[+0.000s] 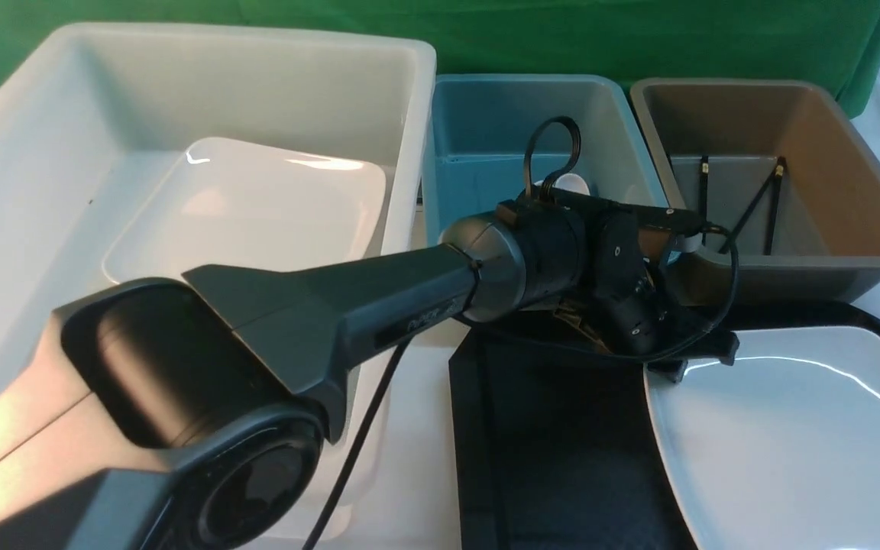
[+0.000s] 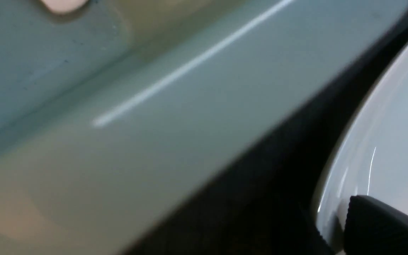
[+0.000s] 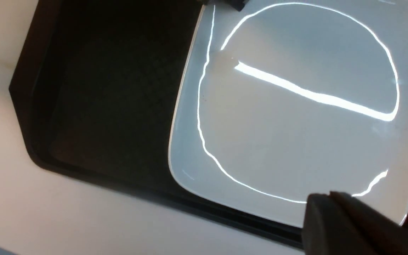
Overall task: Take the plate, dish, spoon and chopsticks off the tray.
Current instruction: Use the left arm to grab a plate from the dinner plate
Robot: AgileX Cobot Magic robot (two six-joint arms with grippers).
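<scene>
You had one desk carrying three tubs and one tray; the largest was the single white tub, with one white plate lying in it; beside it stood the one black tray, bearing one matching plate; beyond the tray you had one brown tub and one teal tub; your left gripper was at the tray plate's rim, one finger inside and one outside, though you could not tell whether it had clamped; your right gripper was closed, its two fingertips together near that plate's edge; you could see three black chopsticks in the brown tub, two of them crossing; one small white piece showed at the teal tub behind your left arm, too hidden to name.
</scene>
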